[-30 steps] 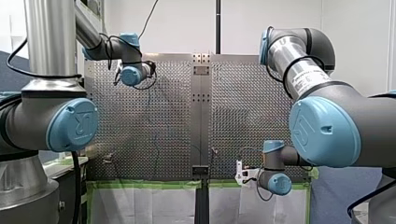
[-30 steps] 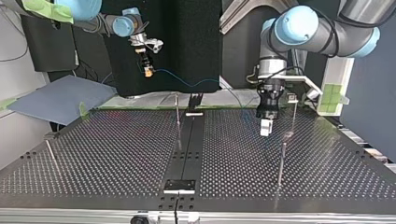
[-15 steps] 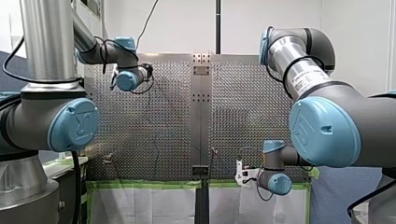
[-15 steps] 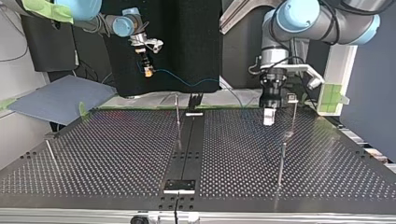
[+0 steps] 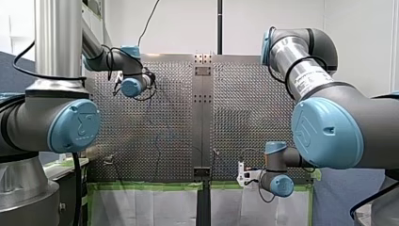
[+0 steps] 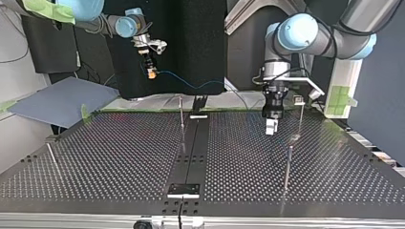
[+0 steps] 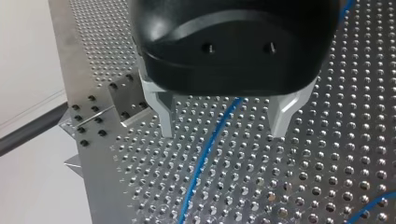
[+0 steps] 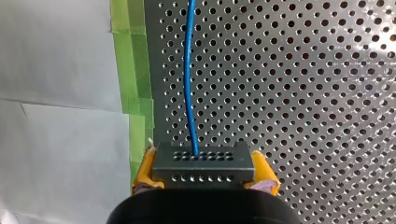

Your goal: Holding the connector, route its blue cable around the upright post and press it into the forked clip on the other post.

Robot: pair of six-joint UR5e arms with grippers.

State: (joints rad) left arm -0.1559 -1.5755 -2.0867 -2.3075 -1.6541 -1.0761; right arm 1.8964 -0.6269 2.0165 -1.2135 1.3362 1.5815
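Left tool (image 6: 271, 127) lowered | fingers (image 7: 164, 114) apart — cable (image 7: 210, 156) seemingly beneath | wrist-only

Left jaws apart, right jaws clamped.

Worktop (image 7: 327, 163) was bare perforated metal, brushed, with soft reflections. Blue cable (image 8: 187, 84) had a smooth plastic sheath, slight sheen. Connector (image 8: 203, 161) was black matt plastic, its face dotted with small holes. My right gripper (image 8: 204, 169): pads (image 8: 264, 171) yellow, dull, rubbery-looking. My left gripper (image 7: 223, 133): housing black moulded plastic, semi-gloss; fingers (image 7: 166, 116) pale satin metal. Green tape (image 8: 133, 79) looked matt, papery. Arm tube (image 5: 56, 37) was brushed metal; joint cap (image 5: 324, 132) glossy blue plastic
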